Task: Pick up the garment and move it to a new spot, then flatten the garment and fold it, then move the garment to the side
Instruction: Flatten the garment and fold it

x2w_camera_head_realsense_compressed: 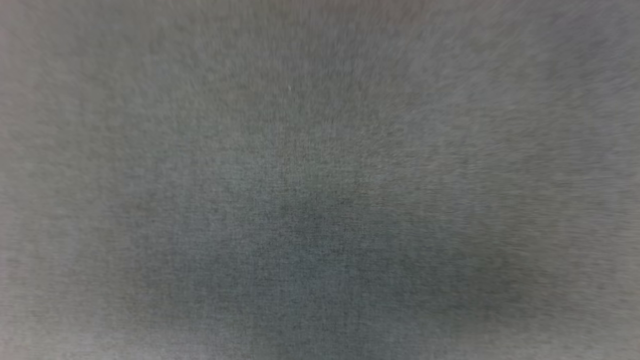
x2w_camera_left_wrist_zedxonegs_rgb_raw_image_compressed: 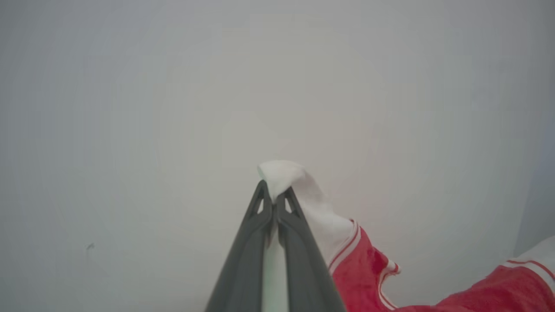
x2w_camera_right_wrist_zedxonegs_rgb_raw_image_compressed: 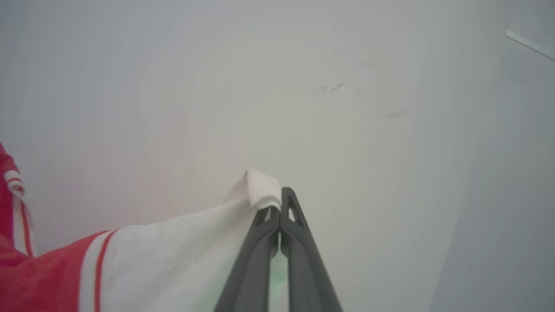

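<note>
Now: you have left gripper (x2w_camera_left_wrist_zedxonegs_rgb_raw_image_compressed: 274, 193) pinched on one white sleeve (x2w_camera_left_wrist_zedxonegs_rgb_raw_image_compressed: 310, 208), right gripper (x2w_camera_right_wrist_zedxonegs_rgb_raw_image_compressed: 277, 203) pinched on other; garment (x2w_camera_left_wrist_zedxonegs_rgb_raw_image_compressed: 360, 268) sags between them, long axis gripper to gripper.

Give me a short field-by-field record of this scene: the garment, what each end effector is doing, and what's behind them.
garment: red jersey with white sleeves and red-white stripe trim, pinched at white sleeve fabric by both arms
left end effector: shut on a white sleeve tip
right end effector: shut on a fold of white sleeve
backdrop: plain pale surface beyond both sets of fingers
head view: blurred grey texture, too unclear to identify
</note>
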You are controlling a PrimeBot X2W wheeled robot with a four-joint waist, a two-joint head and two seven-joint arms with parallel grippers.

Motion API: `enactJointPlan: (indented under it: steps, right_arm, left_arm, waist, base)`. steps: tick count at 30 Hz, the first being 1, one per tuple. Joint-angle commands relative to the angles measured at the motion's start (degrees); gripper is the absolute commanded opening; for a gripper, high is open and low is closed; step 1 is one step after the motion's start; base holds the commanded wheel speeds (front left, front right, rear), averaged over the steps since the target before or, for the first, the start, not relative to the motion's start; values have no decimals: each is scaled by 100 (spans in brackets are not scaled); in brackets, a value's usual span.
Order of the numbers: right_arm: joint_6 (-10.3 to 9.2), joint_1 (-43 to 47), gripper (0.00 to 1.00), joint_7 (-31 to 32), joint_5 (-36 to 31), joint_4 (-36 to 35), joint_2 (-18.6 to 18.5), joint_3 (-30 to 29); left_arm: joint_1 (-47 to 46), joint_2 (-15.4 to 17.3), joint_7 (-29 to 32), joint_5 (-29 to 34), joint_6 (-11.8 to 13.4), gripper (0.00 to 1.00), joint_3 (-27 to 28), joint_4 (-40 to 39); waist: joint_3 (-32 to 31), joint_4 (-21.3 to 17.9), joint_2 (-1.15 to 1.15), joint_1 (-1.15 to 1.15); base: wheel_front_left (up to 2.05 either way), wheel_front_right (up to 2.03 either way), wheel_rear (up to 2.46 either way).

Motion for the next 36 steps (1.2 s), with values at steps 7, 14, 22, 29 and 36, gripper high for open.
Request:
enactJointPlan:
  steps: [7,14,22,29,36]
  right_arm:
    - [-4,281,0,-2,-429,-216,93,-77]
    - [-4,632,0,-2,-327,-35,161,338]
    - [-5,1055,0,-3,423,-89,-93,977]
    - [-5,2326,0,-3,1660,-829,-861,1750]
    - [-5,4450,0,-3,2500,-1899,-1696,1756]
  left_arm:
    - [437,43,-245,-480,-22,0,-100,-445]
    - [1070,57,-289,-694,-22,0,-459,-449]
    - [1768,29,-104,-1101,-22,0,-910,-672]
    - [2932,325,240,-1751,-22,0,-1380,-1485]
    - [4480,957,252,-2164,-23,0,-1784,-2408]
  waist:
    - [1699,581,0,0]
    - [1639,785,0,0]
    - [1079,916,0,0]
    - [113,957,0,0]
    - [-908,869,0,0]
  base:
    - [0,0,0]
    - [0,0,0]
    - [0,0,0]
    - [0,0,0]
    - [0,0,0]
